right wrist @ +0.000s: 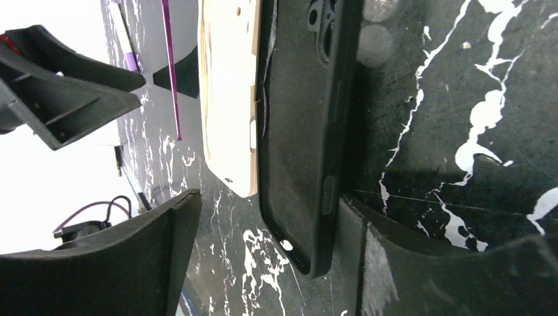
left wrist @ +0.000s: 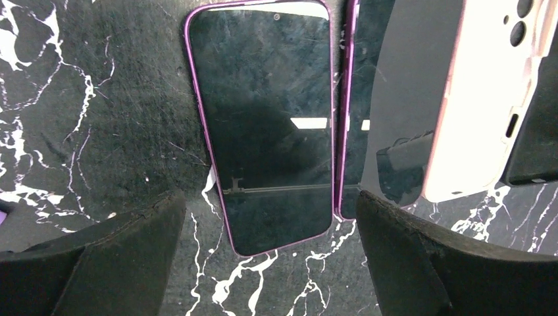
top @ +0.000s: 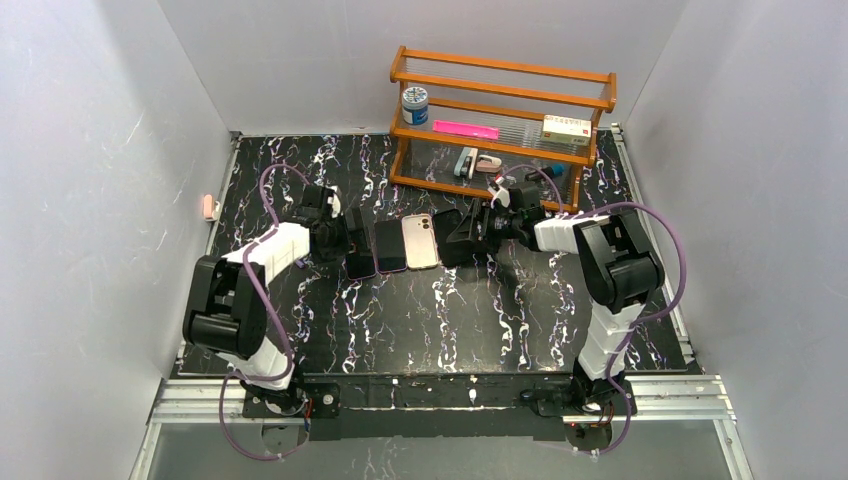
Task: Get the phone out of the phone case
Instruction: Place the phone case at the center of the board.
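Seemingly two purple phones [left wrist: 263,125], one cream case [left wrist: 474,99], one black case [right wrist: 303,131].

Top view: I see even, bright light, soft shadows. Left wrist: rectangular glare on purple phone [left wrist: 263,131] screen. Right wrist: blown-out white at 9 o'clock.

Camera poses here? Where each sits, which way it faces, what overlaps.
Top external: above and behind the bases, looking down at the table and wooden rack; left arm, right arm show.
Left wrist: low over the table, facing the purple-edged phone; own open jaws frame the bottom.
Right wrist: low, rolled sideways, facing the black case; own open jaws at bottom.
Shared: all three see the cream case.
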`<state>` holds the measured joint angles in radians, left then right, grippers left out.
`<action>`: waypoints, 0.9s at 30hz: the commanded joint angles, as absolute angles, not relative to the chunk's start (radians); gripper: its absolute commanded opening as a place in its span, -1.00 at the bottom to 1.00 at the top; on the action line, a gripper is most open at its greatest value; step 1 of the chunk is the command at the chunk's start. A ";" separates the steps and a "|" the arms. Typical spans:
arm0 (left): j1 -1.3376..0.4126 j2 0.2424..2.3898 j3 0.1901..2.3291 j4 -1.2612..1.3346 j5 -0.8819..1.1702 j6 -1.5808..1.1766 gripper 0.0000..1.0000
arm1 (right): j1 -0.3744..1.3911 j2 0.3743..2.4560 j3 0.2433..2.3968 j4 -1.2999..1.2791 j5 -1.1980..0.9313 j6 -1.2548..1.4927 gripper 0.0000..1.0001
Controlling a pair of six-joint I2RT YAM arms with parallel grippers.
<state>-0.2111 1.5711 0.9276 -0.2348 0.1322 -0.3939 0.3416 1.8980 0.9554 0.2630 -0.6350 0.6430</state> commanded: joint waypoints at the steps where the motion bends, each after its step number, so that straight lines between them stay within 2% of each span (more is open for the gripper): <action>1: -0.204 1.614 0.965 -0.247 0.152 -0.415 0.96 | 0.340 1.877 0.941 0.141 -0.482 0.548 0.69; 4: -0.204 1.649 0.987 -0.251 0.171 -0.423 0.96 | 0.348 1.874 0.948 0.102 -0.445 0.526 0.96; 17: -0.204 1.756 1.047 -0.230 0.272 -0.475 0.96 | 0.368 1.836 0.955 0.085 -0.403 0.505 0.97; 27: -0.204 1.693 1.039 -0.221 0.223 -0.479 0.96 | 0.368 1.713 0.936 0.058 -0.312 0.502 0.97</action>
<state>-0.2035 1.7355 1.0409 -0.2070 0.2340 -0.4774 0.3706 1.7950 0.9546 0.1402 -0.4171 0.5301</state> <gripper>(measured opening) 0.981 0.983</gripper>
